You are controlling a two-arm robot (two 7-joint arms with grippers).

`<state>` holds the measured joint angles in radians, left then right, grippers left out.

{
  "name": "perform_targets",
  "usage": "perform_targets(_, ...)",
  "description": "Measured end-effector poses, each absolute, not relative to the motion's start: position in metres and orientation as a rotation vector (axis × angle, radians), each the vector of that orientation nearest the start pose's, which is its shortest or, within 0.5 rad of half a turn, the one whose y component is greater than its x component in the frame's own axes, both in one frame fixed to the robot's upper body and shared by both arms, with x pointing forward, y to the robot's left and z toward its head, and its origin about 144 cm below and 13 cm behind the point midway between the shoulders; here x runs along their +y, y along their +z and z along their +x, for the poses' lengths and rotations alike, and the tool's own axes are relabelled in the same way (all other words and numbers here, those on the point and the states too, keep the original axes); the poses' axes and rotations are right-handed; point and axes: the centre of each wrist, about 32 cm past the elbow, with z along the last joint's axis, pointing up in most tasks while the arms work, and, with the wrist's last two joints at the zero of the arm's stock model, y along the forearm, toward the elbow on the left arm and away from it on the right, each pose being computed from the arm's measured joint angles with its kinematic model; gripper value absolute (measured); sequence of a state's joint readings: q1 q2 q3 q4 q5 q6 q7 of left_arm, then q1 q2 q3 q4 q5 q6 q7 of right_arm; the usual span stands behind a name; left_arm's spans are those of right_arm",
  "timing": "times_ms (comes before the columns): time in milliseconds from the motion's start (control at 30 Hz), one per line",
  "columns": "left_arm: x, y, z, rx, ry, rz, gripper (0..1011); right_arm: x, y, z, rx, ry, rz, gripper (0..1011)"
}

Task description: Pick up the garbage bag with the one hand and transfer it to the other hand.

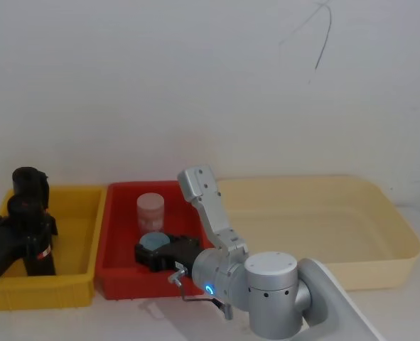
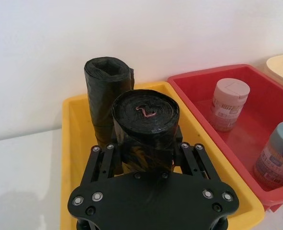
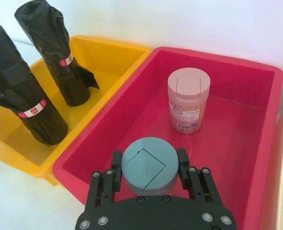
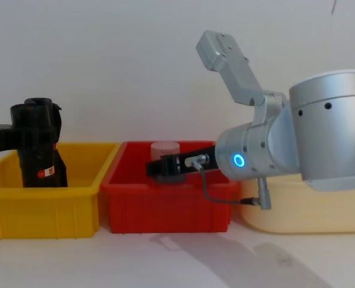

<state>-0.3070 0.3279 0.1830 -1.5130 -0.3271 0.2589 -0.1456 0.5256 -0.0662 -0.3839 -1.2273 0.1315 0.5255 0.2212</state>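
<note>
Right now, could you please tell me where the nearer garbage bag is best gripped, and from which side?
Mid-body, just above the red-and-white label, coming level from the robot's left, as the left end effector does: the garbage bag stands upright in the yellow bin, with another roll close behind it.

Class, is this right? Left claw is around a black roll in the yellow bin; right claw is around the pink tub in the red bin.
No: the right claw is around the blue tub, not the pink tub; see the right wrist view.
</note>
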Motion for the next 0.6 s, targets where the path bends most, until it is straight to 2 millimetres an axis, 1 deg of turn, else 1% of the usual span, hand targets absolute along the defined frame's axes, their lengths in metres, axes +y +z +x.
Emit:
perform_targets(233, 0.2731, 1.2312, 0.5348, 0.019, 1.278, 0.085, 517, -0.0856, 1.2351, 0.5762, 0.235, -0.953, -0.287, 666)
perform_targets(400, 0.273, 1.2313, 0.5348, 0.018, 1.277, 0.085, 513, -0.0855, 1.2351, 0.5762, 0.234, -0.953, -0.286, 666)
perform_targets(500, 0.2721, 1.2331, 0.5361, 0.011, 1.273, 0.085, 513, -0.086, 1.2361, 0.5762, 0.232, -0.954, -0.283, 666)
perform_targets(600, 0.2697, 1.2392, 0.5403, -0.01, 1.255, 0.083, 513, -0.0872, 1.2389, 0.5756, 0.223, -0.955, -0.273, 666)
